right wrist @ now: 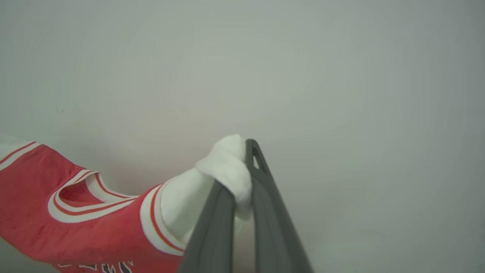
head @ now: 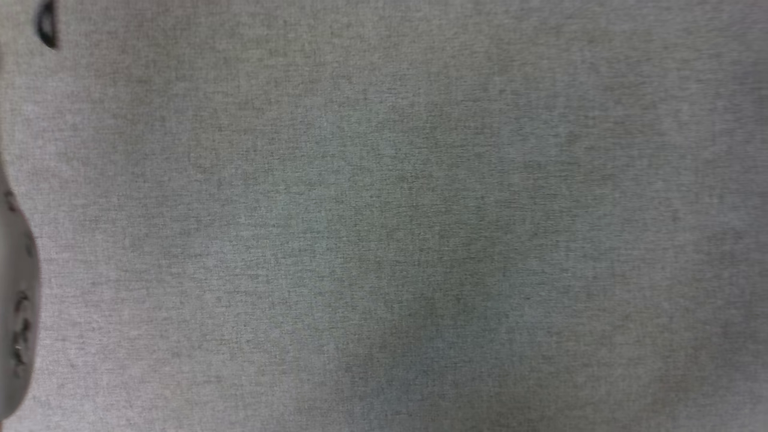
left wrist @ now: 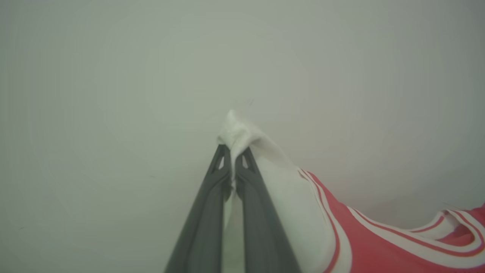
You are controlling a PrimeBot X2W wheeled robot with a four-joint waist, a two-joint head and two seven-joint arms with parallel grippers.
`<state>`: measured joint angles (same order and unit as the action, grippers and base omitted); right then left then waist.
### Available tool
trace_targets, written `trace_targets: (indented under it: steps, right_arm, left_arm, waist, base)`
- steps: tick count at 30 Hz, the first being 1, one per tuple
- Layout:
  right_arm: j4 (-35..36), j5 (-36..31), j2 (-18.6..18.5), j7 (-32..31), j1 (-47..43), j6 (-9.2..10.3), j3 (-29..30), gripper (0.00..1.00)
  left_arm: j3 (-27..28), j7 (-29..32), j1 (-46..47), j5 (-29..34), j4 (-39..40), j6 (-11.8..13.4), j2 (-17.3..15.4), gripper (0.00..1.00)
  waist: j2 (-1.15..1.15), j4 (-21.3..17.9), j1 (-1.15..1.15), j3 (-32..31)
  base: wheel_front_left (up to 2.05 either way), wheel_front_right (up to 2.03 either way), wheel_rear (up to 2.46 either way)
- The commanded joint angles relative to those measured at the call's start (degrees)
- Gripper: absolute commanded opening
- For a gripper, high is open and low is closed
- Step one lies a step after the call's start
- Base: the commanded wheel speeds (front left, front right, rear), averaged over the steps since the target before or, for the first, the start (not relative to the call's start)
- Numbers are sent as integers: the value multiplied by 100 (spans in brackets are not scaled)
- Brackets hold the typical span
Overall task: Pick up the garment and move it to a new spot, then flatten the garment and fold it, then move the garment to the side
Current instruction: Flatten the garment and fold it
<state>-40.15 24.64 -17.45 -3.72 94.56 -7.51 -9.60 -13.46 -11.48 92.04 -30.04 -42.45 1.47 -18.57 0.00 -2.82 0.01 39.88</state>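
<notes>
The garment point(left wrist: 379, 242) is a red jersey with white sleeves and white-and-red striped trim. In the left wrist view my left gripper point(left wrist: 233, 149) is shut on a bunched white sleeve end, and the red body runs off to the lower right with the neckline showing. In the right wrist view my right gripper point(right wrist: 238, 163) is shut on the other white sleeve of the garment point(right wrist: 75, 227). There the body stretches to the lower left, and dark lettering peeks out at the bottom edge. The cloth hides the tip of one right finger.
A plain pale grey surface point(left wrist: 113, 94) lies behind both grippers. The head view looks onto grey woven fabric point(head: 384, 216). A pale rounded part with dark marks point(head: 18, 288) sits at its left edge, and a small dark loop point(head: 47, 24) at the top left.
</notes>
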Motion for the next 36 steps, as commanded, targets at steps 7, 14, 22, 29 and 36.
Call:
trace_targets:
  steps: [7,14,22,29,36]
  right_arm:
    - [-649,306,30,217,-216,4,-555,0]
    - [-808,761,-76,293,-1069,4,-1197,0]
    - [-484,1191,-328,277,-2884,4,-1661,0]
    - [-138,1323,-489,250,-4530,4,-1737,0]
    - [446,1256,-591,154,-6095,4,-1396,0]
  left_arm:
    - [37,-205,-428,-188,-502,-187,220,0]
    - [91,-337,-1360,-324,-797,-449,311,0]
    - [-7,-377,-3161,-261,-605,-507,420,0]
    - [14,-378,-4924,-252,7,-271,387,0]
    - [12,-190,-6641,-364,974,18,267,0]
  waist:
    - [0,99,-1,3]
    - [0,128,-1,-481]
    - [0,157,-1,-1471]
    - [0,132,-1,-2336]
    - [0,153,-1,-2924]
  base:
    - [0,0,0]
    - [0,0,0]
    - [0,0,0]
    - [0,0,0]
    - [0,0,0]
